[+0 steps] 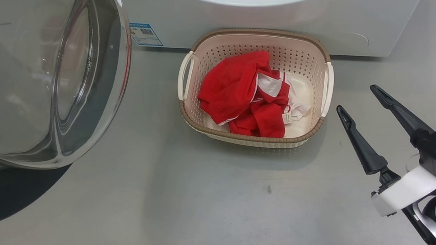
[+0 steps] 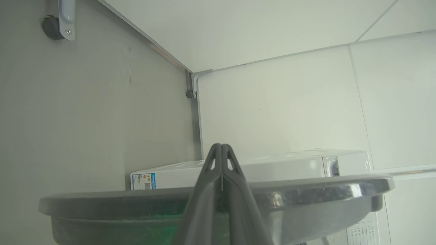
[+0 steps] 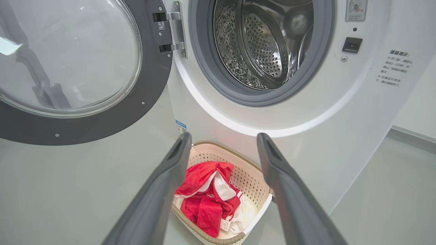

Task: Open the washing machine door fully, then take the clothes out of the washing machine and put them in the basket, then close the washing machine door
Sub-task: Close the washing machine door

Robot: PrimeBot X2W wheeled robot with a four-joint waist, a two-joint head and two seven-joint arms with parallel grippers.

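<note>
The washing machine door stands swung wide open at the left, its glass bowl bulging toward me and its black rim around it. The washing machine shows a bare steel drum inside the grey seal. The red and white clothes lie in the cream basket on the floor before the machine. My right gripper hovers open and holds nothing, to the right of the basket; its fingers frame the basket. My left gripper is shut, its fingers rising across the door's edge.
A grey floor spreads around the basket. The open door overhangs the left side. A blue label sits on the machine's lower corner. White wall panels stand behind the machine.
</note>
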